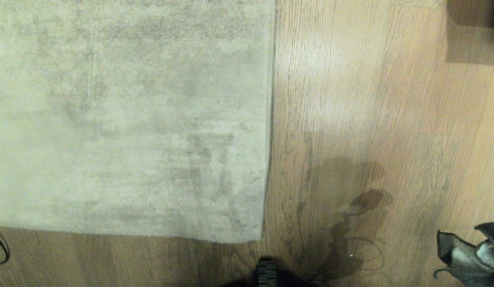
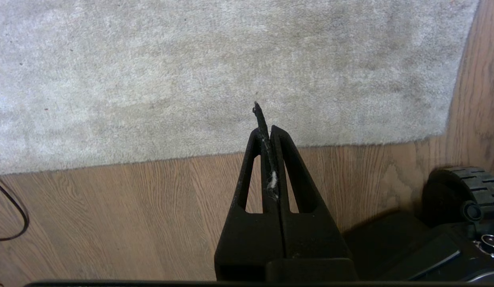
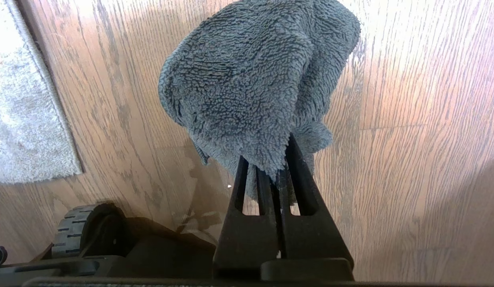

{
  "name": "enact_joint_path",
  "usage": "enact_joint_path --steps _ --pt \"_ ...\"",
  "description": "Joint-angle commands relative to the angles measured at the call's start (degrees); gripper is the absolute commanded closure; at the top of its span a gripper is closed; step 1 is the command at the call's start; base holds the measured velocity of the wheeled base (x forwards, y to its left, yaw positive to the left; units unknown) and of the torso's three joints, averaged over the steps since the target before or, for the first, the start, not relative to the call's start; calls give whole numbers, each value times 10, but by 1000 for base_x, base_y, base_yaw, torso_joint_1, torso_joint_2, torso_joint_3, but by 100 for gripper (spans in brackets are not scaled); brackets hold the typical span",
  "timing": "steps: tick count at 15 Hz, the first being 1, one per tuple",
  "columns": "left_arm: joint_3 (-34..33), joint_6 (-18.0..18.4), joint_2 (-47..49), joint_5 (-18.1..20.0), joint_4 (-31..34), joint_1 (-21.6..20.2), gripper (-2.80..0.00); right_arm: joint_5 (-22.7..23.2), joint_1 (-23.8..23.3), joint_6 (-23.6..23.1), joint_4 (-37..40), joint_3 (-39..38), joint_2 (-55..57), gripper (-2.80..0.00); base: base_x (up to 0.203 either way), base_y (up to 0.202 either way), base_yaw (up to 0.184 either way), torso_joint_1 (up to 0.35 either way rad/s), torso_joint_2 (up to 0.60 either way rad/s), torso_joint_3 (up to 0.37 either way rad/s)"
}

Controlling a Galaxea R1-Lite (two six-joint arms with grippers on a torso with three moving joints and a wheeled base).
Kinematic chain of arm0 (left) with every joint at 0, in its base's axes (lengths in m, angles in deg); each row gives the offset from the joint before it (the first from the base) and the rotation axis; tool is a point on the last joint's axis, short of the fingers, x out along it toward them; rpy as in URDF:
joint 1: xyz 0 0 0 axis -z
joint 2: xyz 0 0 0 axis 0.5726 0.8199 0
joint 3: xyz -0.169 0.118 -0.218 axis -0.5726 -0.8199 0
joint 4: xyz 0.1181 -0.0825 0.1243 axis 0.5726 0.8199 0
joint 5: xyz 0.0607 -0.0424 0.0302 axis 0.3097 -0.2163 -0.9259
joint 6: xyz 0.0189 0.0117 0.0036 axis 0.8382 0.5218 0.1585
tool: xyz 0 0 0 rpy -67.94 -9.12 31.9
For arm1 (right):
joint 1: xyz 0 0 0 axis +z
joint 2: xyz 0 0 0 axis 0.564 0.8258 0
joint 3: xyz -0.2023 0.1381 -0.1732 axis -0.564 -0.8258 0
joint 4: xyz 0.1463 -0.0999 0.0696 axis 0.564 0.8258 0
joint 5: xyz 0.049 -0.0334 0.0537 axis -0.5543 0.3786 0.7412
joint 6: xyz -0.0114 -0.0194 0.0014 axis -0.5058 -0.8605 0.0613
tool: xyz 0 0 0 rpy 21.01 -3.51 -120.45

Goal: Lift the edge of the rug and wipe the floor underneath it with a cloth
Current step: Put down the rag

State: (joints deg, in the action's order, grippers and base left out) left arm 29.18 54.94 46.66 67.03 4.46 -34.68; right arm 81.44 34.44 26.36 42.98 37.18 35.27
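1. The pale grey-beige short-pile rug edge (image 1: 270,119) lies flat on the light wood-plank floor (image 1: 370,99), corner near the robot's wheel (image 1: 266,271).
2. The right gripper (image 3: 275,175) grasps the fuzzy grey-blue cloth (image 3: 254,79); the left gripper (image 2: 266,131) is clenched, empty (only lint).
3. Best: left pinches the corner low, lifts gently.
4. A black cable (image 1: 0,247) lies far left, dark slippers (image 1: 470,255) right; neither seems to obstruct.
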Motion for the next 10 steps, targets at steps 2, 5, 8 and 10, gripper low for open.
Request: enact_joint_path --steps 2,5,8,10 --pt "0 -1 0 -1 0 -1 0 0 0 0 0 0 1 0 0 0 0 0 0 0" --pt "0 -9 0 -1 2 -1 0 0 1 0 0 0 1 0 0 0 0 0 0 0" --pt "0 -11 0 -2 2 0 0 0 1 0 0 0 1 0 0 0 0 0 0 0" --pt "0 -12 0 -2 2 0 0 0 1 0 0 0 1 0 0 0 0 0 0 0"
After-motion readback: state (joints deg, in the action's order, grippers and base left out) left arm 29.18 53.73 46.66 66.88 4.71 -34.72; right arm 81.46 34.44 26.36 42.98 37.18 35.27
